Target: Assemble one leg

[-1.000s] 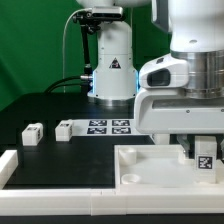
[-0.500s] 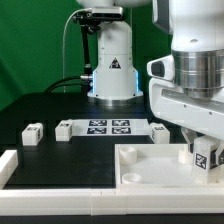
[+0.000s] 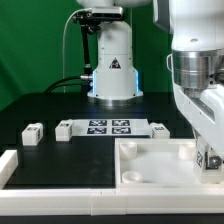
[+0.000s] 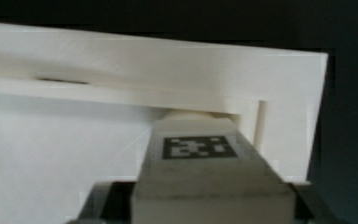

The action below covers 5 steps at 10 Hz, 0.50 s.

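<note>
My gripper (image 3: 211, 152) is shut on the leg (image 3: 210, 159), a small white post with a black-and-white tag. I hold it at the exterior view's right edge, over the near right corner of the large white square tabletop (image 3: 150, 158). In the wrist view the leg (image 4: 197, 150) fills the middle, tag facing the camera, with dark fingers (image 4: 108, 200) on both sides. Its far end points at a corner notch of the tabletop (image 4: 105, 80). The arm hides part of the leg in the exterior view.
Two loose legs (image 3: 32, 132) (image 3: 64, 129) lie on the black table at the exterior view's left, and another (image 3: 160, 129) beside the marker board (image 3: 110, 126). A low white wall (image 3: 60, 175) runs along the front. The robot base (image 3: 112, 60) stands behind.
The arm has turned the gripper in place, keeping the leg over the tabletop's right corner. The loose legs have not moved.
</note>
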{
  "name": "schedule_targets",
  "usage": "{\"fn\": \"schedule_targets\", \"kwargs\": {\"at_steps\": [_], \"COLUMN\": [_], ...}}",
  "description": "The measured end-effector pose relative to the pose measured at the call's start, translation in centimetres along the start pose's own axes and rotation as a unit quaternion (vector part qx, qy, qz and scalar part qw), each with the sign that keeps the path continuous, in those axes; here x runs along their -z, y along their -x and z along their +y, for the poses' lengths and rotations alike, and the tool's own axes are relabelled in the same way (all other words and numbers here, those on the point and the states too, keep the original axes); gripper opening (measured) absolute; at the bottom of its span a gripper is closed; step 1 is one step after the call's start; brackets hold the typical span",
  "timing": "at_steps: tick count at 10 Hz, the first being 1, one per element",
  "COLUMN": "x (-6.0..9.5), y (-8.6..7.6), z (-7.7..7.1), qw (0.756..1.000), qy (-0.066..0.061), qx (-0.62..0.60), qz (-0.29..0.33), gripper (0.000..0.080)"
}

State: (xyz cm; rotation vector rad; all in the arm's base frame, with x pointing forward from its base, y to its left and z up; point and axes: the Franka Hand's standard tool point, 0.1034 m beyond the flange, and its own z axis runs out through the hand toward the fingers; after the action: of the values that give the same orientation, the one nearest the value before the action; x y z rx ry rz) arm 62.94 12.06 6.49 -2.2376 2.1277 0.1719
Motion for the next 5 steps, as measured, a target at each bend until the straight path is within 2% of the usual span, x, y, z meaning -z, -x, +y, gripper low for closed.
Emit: {"fn": "schedule_targets", "kwargs": {"at_steps": [1, 2, 3, 4, 5], "x": [-0.04, -0.05, -0.05, -0.07, -0.14], "y": [0.01, 0.02, 0.02, 0.05, 0.27], "z": [0.04, 0.04, 0.05, 0.07, 0.16], "qw": [1.000, 1.000, 0.999, 0.998, 0.992], "qy": [0.000, 0.001, 0.001, 0.001, 0.002], "qx": [0.010, 0.011, 0.034, 0.055, 0.123], "qz": [0.000, 0.000, 0.000, 0.002, 0.002], "gripper": [0.0294, 0.0517, 0.0517, 0.0624, 0.0642]}}
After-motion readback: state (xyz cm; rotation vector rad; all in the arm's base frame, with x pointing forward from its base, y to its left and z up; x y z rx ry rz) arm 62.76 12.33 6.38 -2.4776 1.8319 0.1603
